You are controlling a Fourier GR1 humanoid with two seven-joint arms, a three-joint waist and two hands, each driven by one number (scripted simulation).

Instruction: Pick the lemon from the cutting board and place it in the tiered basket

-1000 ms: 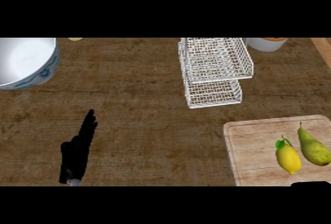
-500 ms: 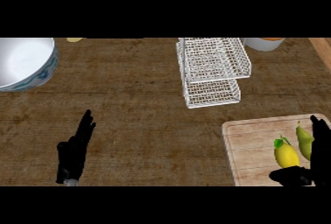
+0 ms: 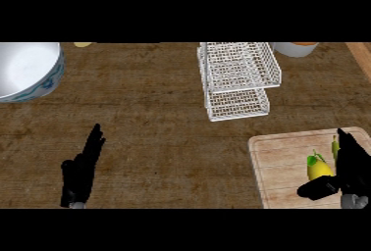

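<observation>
A yellow lemon lies on the pale wooden cutting board at the lower right. My right hand stands just right of it, open, fingers straight and pointing away; its thumb reaches over the lemon's near end. The hand hides most of a green pear behind the lemon. The white wire tiered basket stands at the back, above and left of the board. My left hand rests open at the lower left, far from both.
A large white bowl with blue marks sits at the far left. A white cup with orange content stands at the back right. A small yellow item shows at the top edge. The counter's edge runs at the far right.
My right hand has come up from the lower right edge alongside the lemon and now covers the pear. The left hand has barely shifted.
</observation>
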